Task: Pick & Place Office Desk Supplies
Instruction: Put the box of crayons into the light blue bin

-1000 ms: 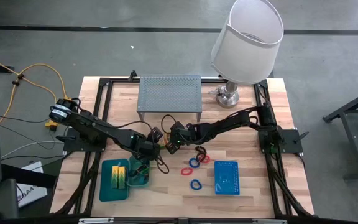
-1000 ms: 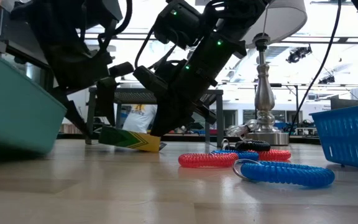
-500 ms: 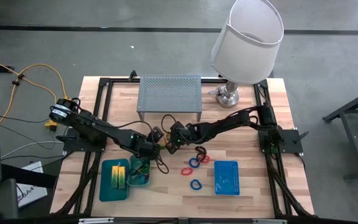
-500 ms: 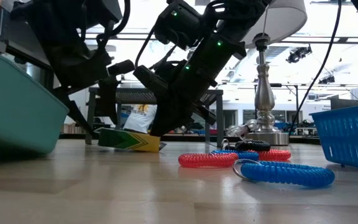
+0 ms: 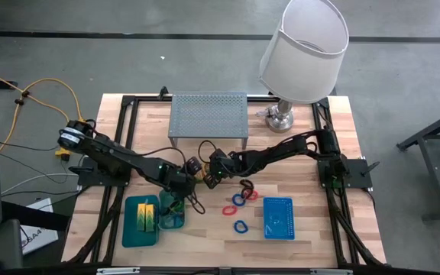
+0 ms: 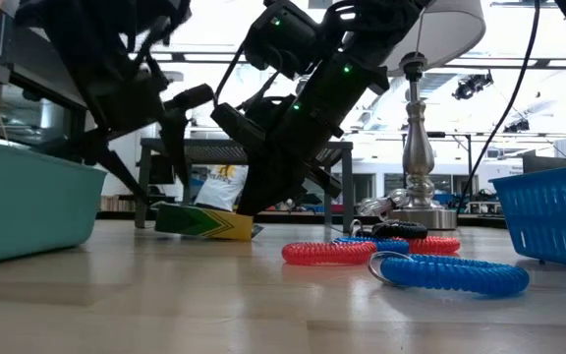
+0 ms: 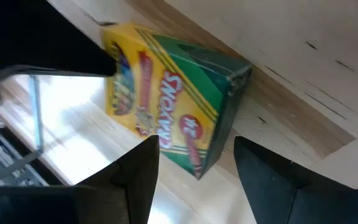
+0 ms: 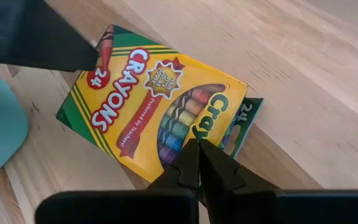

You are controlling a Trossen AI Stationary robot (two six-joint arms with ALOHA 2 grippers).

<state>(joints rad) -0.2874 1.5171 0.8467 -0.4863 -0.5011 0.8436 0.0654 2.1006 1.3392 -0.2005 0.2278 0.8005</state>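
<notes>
Furthest left of the left gripper [image 5: 180, 186] lies the large teal tray [image 5: 131, 229], holding yellow-green blocks [image 5: 147, 213], with a smaller teal tray [image 5: 176, 221] touching its right side just below that gripper. The left gripper hangs low over the table [image 5: 304, 191] near its middle, and its own wrist view shows its two dark fingers [image 7: 135, 171] spread apart with nothing between them, the crayon box [image 7: 173, 121] lying flat on the wood just ahead of the open gap. Immediately right of the left gripper, almost tip to tip with it, is the right gripper [image 5: 208, 180], reaching in from the opposite side; its fingers [image 8: 188, 165] are pressed together, their joined tip resting at the edge of the crayon box [image 8: 157, 115], whose yellow face with the window of crayons points up. In the low view the box [image 6: 204, 220] sits on the table under both dark arms. Behind the two grippers stands the grey perforated riser shelf [image 5: 208, 116]. Right of the right gripper, close by, a black band loop [image 5: 246, 186] lies near its arm, with a red loop [image 5: 228, 209] and blue loops [image 5: 240, 226] just beyond. Farther right rests the blue mesh basket [image 5: 279, 218], and well behind it the lamp [image 5: 302, 47] stands at the table's far edge.
</notes>
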